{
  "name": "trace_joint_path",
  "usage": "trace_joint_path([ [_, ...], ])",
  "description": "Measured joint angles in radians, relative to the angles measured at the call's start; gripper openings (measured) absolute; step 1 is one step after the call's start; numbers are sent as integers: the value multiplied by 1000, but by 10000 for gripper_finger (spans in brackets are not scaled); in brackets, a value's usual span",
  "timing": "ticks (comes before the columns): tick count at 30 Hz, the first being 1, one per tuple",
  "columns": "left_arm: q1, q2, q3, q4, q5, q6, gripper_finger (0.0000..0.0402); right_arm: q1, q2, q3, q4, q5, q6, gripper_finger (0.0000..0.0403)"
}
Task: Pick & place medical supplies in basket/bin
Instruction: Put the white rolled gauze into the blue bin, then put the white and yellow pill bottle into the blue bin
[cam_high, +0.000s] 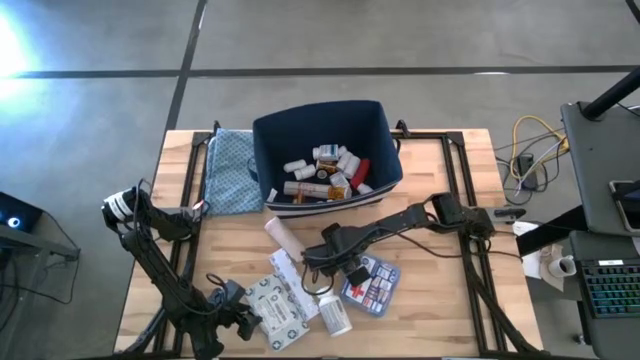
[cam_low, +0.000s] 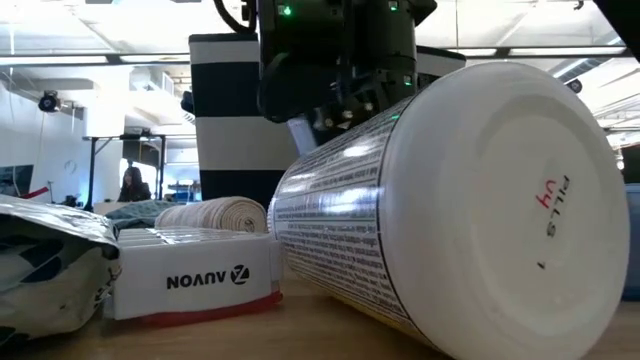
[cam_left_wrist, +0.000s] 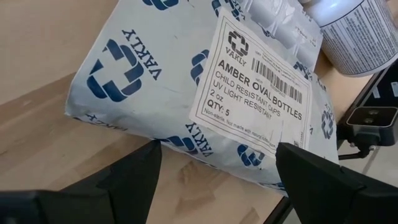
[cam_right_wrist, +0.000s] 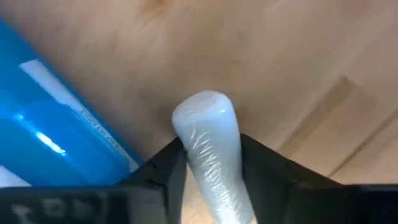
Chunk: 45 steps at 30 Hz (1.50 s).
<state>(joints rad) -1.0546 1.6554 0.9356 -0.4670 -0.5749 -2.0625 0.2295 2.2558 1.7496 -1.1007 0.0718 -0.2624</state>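
The navy bin (cam_high: 385, 150) stands at the table's far middle with several white bottles and a red one (cam_high: 362, 170) inside. On the table near it lie a beige bandage roll (cam_high: 284, 237), a white box (cam_low: 200, 275), a grey-white printed packet (cam_high: 280, 310), a white pill bottle (cam_high: 334, 313) on its side and the blue-white first-aid box (cam_high: 372, 286). My right gripper (cam_right_wrist: 208, 146) hovers over these, shut on a white wrapped tube (cam_right_wrist: 207, 121). My left gripper (cam_left_wrist: 217, 177) is open at the near left, its fingers either side of the packet's (cam_left_wrist: 186, 81) near end. My right gripper pinches the white plastic-wrapped tube between its two fingers (cam_right_wrist: 174, 158), a little back from the tube's rounded free end (cam_right_wrist: 202, 106). The fingers come from above, pointing down, and the tube runs along them with that end sticking out toward the wood. It seems lifted clear of the table.
A blue patterned cloth (cam_high: 230, 170) lies left of the bin. Black frame rails (cam_high: 465, 200) run along the table's left and right sides. Bare wood (cam_high: 440, 300) shows at the near right. A laptop and cables (cam_high: 535, 150) sit beyond the right edge; a person sits far back (cam_low: 132, 185).
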Motion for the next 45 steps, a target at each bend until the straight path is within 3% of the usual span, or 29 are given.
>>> trace_joint_path([
  [6,0,0,0,0,0,0,295,-2,-67,77,-16,3,149,53],
  [11,1,0,0,1,0,-1,295,0,-181,254,13,39,251,41],
  [14,2,0,0,0,-3,-1,295,2,-259,365,71,205,271,58],
  [19,9,0,0,-1,-6,-1,295,-33,-378,439,247,587,214,85],
  [22,12,0,0,-1,-7,0,295,-107,-428,437,293,672,281,94],
  [26,14,0,0,0,-7,-1,295,-202,-449,434,204,666,432,120],
  [31,14,0,0,13,-7,0,295,-244,-433,414,107,607,532,179],
  [39,14,0,0,20,-8,0,295,-217,-430,381,108,604,543,261],
  [45,14,0,0,20,-8,7,295,-147,-435,387,108,510,522,286],
])
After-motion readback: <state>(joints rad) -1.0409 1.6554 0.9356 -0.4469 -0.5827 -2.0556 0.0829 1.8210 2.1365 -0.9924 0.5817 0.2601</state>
